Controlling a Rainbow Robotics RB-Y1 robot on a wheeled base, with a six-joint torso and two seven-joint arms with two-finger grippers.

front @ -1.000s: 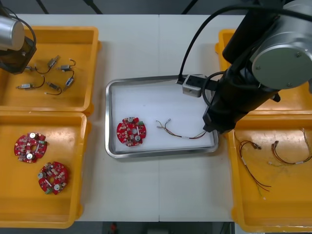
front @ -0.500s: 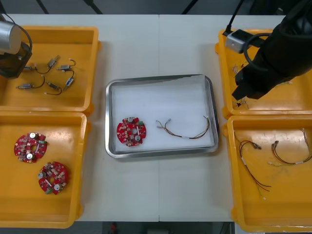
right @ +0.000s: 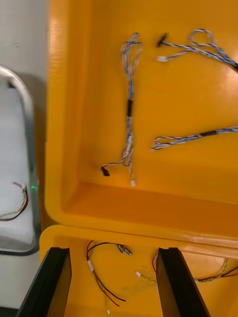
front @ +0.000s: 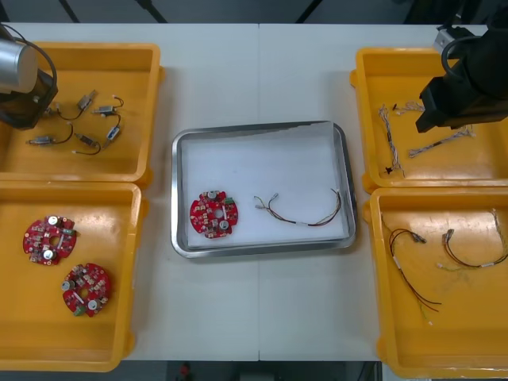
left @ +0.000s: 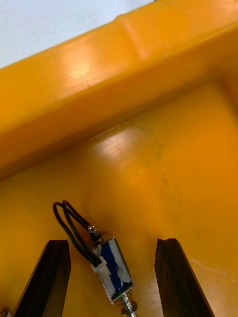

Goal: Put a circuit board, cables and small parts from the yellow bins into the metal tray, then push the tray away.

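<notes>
So closest to the robot, the near left yellow bin (front: 111, 230) has two round red circuit boards (front: 49, 240) sitting in it, and the near right yellow bin (front: 468, 333) has a few red and yellow cables (front: 405, 274) lying loose. Middle of the tabletop (front: 222, 71) is the metal tray (front: 262, 155), white inside, already holding one circuit board (front: 213, 214) toward its near left corner. There's also a red and yellow cable (front: 305, 214) to the right of it, the two not touching. Further back, the left gripper (left: 111, 242) is down in the far left yellow bin (front: 119, 67), at its left end, fingers (left: 49, 277) spread wide and clamping nothing. A small metal part (left: 115, 270) with a looped black cable (left: 69, 225) lies on the bin floor between them, not squeezed. More small metal parts (front: 87, 123) are scattered around that bin. Over on the other side, the right gripper (right: 113, 252) hangs above the far right yellow bin (front: 397, 75), fingers released and empty too, with twisted blue and white cables (right: 129, 114) lying in the bin.
</notes>
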